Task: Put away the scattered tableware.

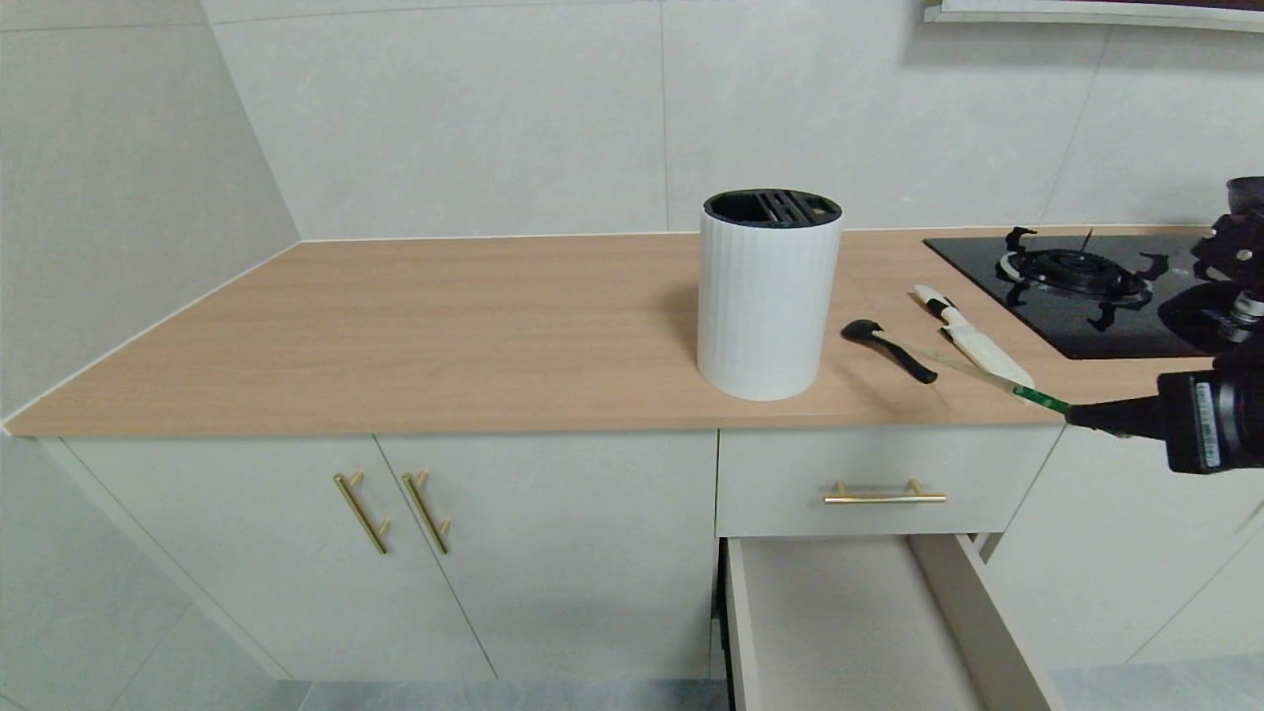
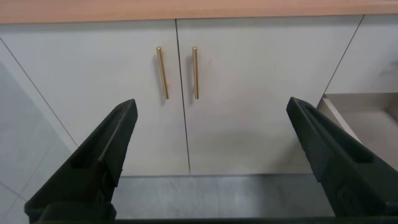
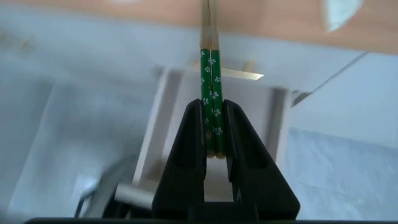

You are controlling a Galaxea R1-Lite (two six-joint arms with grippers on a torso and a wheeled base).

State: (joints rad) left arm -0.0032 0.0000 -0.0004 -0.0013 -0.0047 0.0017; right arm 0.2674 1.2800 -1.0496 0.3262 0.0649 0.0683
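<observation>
Right wrist view: the right pincer (image 3: pixel 212 111) pinches green-ended chopsticks (image 3: pixel 210 68), held above the table (image 1: pixel 395 336) edge near the knife (image 1: pixel 973 341). The left pincer (image 2: pixel 210 107) stands spread wide before the cupboard doors (image 2: pixel 249 93).

We note soft, even, fairly bright light from overhead. The holder (image 1: pixel 769 296) throws a faint shadow leftward on the counter (image 1: pixel 444 326), and a dim band lies under the counter's lip. The hob (image 1: pixel 1076 296) carries a dull sheen. Straight lines lean outward toward the head view's edges. In the right wrist view the chopsticks (image 3: pixel 210 68) and right gripper (image 3: pixel 212 106) are fairly crisp, with everything behind them smeared. The left gripper (image 2: pixel 210 104) has near-black, soft-edged fingers (image 2: pixel 102 162).
</observation>
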